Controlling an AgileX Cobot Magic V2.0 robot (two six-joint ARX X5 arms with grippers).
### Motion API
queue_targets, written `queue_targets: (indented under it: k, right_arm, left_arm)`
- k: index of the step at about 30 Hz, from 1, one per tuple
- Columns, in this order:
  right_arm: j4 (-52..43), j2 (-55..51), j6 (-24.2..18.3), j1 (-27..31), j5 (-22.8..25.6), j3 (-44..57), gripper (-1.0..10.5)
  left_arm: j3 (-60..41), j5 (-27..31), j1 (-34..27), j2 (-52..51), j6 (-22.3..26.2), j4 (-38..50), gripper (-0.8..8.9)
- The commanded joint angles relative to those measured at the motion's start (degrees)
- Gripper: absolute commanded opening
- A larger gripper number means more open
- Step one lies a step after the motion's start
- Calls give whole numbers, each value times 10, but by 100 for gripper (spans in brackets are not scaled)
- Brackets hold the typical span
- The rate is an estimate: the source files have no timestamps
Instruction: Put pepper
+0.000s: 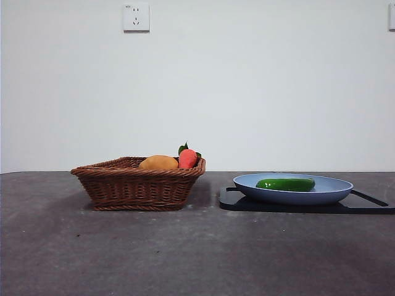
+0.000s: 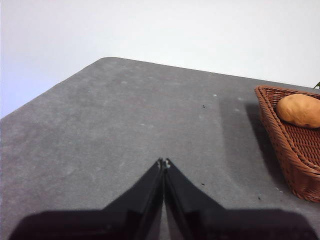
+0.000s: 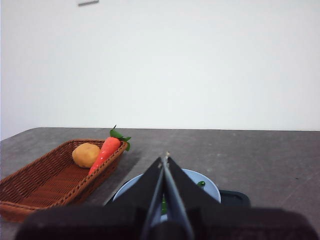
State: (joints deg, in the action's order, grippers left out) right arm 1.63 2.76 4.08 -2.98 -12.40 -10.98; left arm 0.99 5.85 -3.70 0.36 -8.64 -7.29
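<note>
The pepper lies on its side in the blue plate, right of the wicker basket. Both arms wait — the left gripper over bare table, the right gripper short of the plate — jaws pressed together, holding nothing.

It looked like a bare test room or lab bench, not a lived-in kitchen. A dark grey table ran up to a plain white wall that carried only a wall socket high at the left and another fitting at the right. The few props, a wicker basket and a blue plate on a black board, sat staged at mid-table.
</note>
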Motion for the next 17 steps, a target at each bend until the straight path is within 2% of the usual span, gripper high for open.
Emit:
queue_targets:
  k: [1, 5, 17]
  right_arm:
    - [-3, -2, 3, -1, 8, 14, 11]
    - [-3, -12, 7, -1, 8, 45, 11]
    - [12, -28, 55, -2, 9, 105, 11]
  left_arm:
    - [-6, 0, -2, -2, -4, 4, 8]
    - [-6, 0, -2, -2, -4, 4, 8]
    - [-6, 0, -2, -2, -4, 4, 8]
